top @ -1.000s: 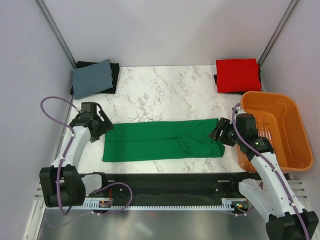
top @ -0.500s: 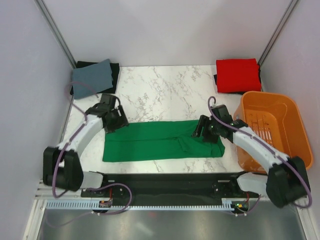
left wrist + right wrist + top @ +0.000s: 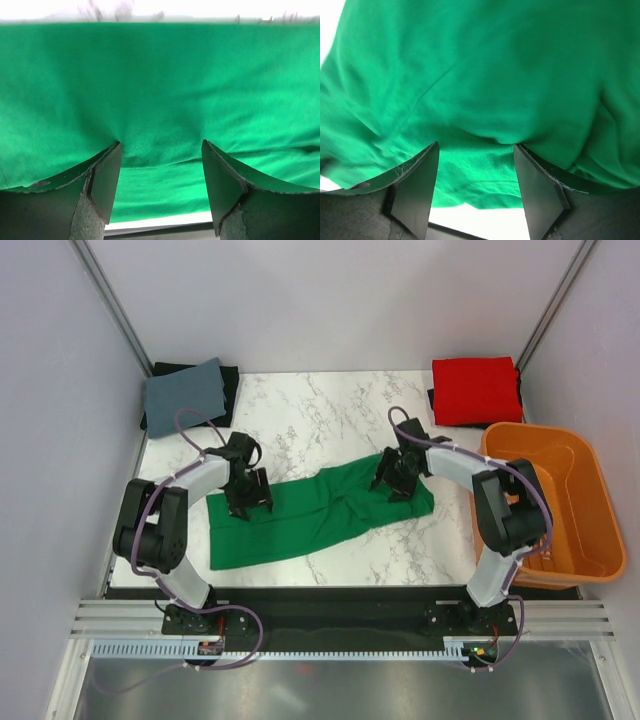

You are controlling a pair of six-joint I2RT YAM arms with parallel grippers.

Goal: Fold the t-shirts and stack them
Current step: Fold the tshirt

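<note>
Whereas a second ago both arms stood off its ends, the left claw [image 3: 244, 492] and right claw [image 3: 392, 478] now sit on the middle of the green t-shirt [image 3: 310, 522], each with its jaws apart and cloth puckering between them. The shirt, mid-worktop [image 3: 320, 420], has skewed and bunched there, so a pinch for the next fold seems near. The red t-shirt [image 3: 475, 390] lies folded at the far right corner.
</note>
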